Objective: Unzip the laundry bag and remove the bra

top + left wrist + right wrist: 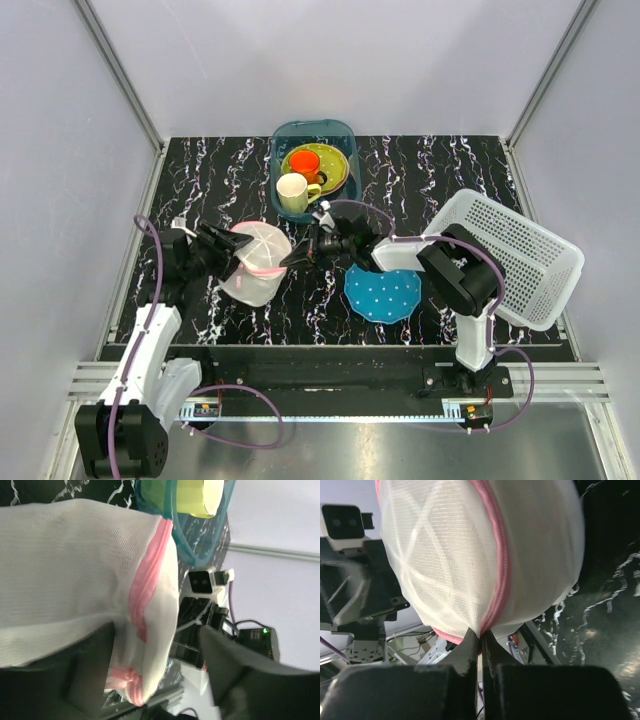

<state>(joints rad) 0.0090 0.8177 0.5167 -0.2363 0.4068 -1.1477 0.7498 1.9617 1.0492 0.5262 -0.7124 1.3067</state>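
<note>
The laundry bag, a white mesh dome with pink zipper trim, sits between my two grippers at the table's middle left. It fills the left wrist view and the right wrist view. My right gripper is shut at the bag's right edge, its fingertips pinched on the pink zipper seam. My left gripper is at the bag's left side with jaws wide apart. The bag's edge lies against one finger and is clear of the other. The bra is hidden.
A teal tub with a cream cup, an orange cup and plates stands behind the bag. A blue dotted plate lies to the right of the bag. A big white perforated basket is tilted at the right edge.
</note>
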